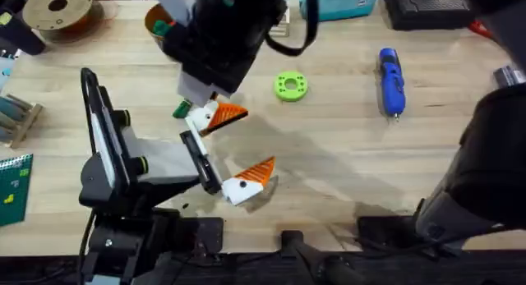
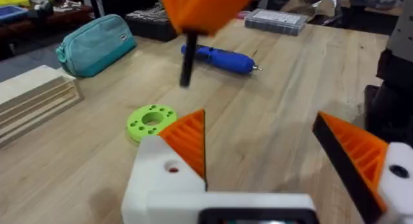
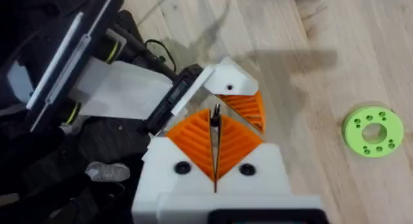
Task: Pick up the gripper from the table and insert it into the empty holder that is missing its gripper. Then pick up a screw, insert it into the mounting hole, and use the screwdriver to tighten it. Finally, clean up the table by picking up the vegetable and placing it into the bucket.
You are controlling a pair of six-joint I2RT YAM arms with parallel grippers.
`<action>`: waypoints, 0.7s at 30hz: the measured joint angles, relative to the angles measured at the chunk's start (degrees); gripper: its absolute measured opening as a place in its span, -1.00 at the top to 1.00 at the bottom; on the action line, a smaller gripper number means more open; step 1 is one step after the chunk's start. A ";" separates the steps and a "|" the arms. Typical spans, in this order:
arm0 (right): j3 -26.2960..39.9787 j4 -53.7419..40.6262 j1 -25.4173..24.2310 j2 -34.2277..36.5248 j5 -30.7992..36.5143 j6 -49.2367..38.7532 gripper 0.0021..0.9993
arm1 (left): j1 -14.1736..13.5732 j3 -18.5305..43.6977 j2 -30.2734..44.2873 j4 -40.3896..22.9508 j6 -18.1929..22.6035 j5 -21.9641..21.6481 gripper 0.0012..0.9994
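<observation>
The blue pen-shaped electric screwdriver [image 1: 391,80] lies flat on the pale wooden table [image 1: 345,162], right of centre, with its thin metal bit pointing toward the arms' bases. Nothing touches it.

The left gripper [image 1: 234,149] reaches in from the lower left at mid-table, and its fingers are spread wide. Each finger is a white triangular plastic base with an orange ribbed wedge on it. From the left wrist camera, the nearer white base [image 2: 161,179] shows a small round mounting hole just beside its orange wedge [image 2: 188,139].

The right arm crosses over the middle, large and dark under the overhead camera. The right gripper [image 3: 215,153] hangs just above the far finger of the left gripper. Its two orange pads are pressed together on a slim dark metal pin [image 3: 217,130] that stands upright between them — whether this is a screw cannot be told.

The small green leafy toy vegetable [image 1: 181,111] lies on the table just beside the left gripper's far finger. The small round bucket with a yellow rim [image 1: 153,22] stands near the table's far edge, partly hidden by the right arm.

A bright green round disc with a centre hole [image 1: 290,86] sits between the grippers and the screwdriver — well apart from both.
</observation>
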 joint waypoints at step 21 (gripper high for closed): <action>0.02 0.70 0.72 5.85 5.40 1.29 1.00 | 0.00 0.00 0.00 -0.01 0.00 0.02 -0.99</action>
